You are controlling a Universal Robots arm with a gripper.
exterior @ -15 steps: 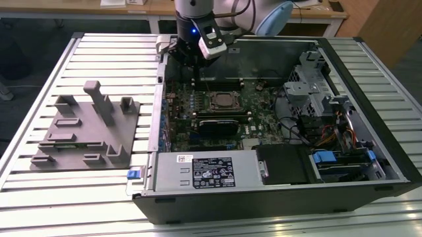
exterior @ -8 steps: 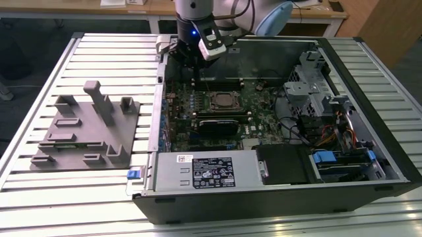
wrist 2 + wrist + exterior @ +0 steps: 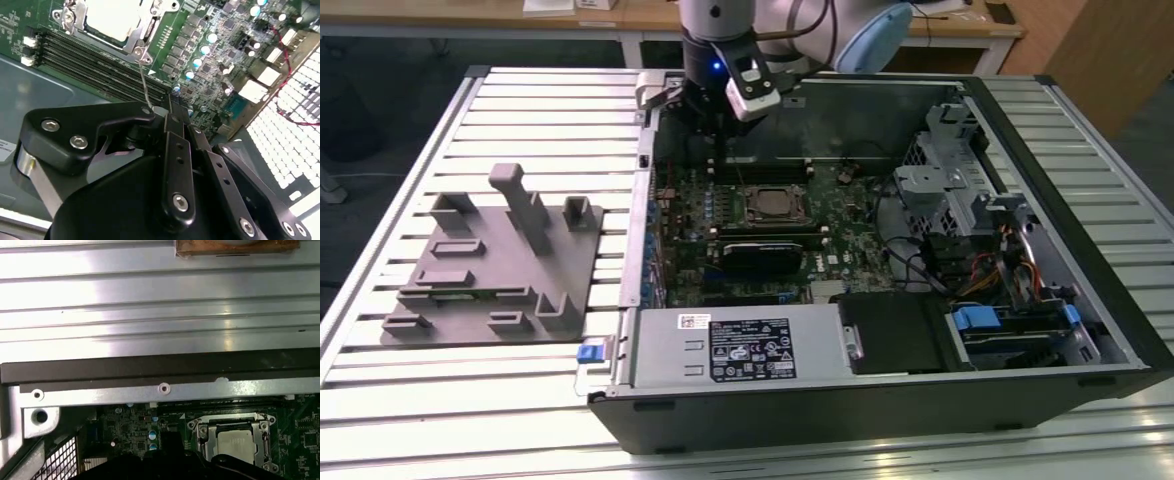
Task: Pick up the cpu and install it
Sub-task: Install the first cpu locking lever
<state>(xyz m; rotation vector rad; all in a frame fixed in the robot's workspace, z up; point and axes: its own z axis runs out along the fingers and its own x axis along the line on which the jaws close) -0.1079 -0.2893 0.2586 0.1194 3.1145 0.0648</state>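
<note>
No text on the power supply label (image 3: 744,347) is legible.

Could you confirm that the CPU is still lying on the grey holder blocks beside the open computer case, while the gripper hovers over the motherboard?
Not quite: the cpu already sits in the metal-framed socket on the motherboard, as both wrist views show. The rest holds: in the exterior view the gripper hovers over the motherboard inside the open computer case, beside the grey holder blocks.

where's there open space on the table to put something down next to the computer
The slatted table is bare behind the grey holder blocks, and in front of them toward the near edge. Inside the computer case it is crowded: the motherboard, cables, drive bays, and the end effector above.
</note>
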